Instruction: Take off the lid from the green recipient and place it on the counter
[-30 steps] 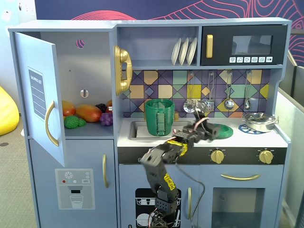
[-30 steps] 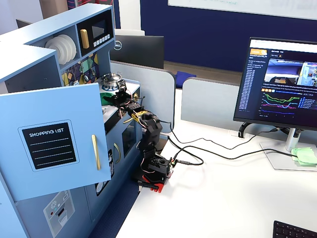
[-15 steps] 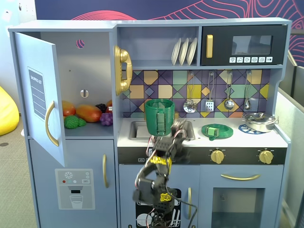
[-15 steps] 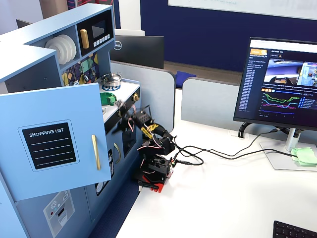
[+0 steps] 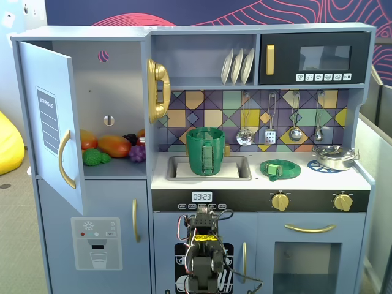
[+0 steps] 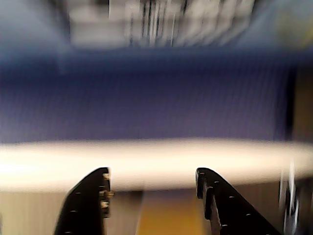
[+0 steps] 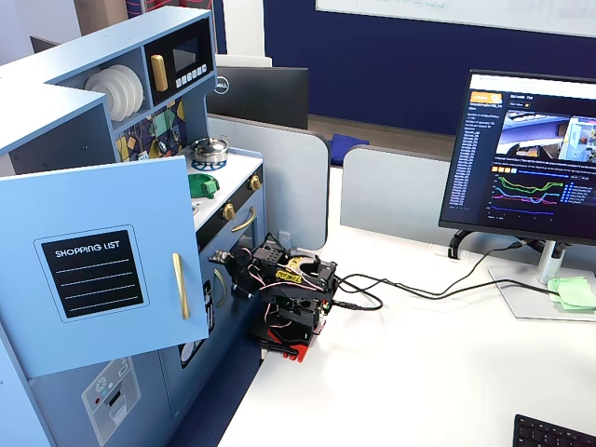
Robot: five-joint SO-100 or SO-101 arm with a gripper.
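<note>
In the blurred wrist view, the gripper is seen spread wide with nothing between its jaws. In a fixed view the folded arm is shown low before the cabinet; beyond it, the lid lies on the counter, apart from the green recipient.

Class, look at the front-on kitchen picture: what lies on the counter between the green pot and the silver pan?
In a fixed view, the lid lies flat on the counter, between the green recipient in the sink and the silver pan.
</note>
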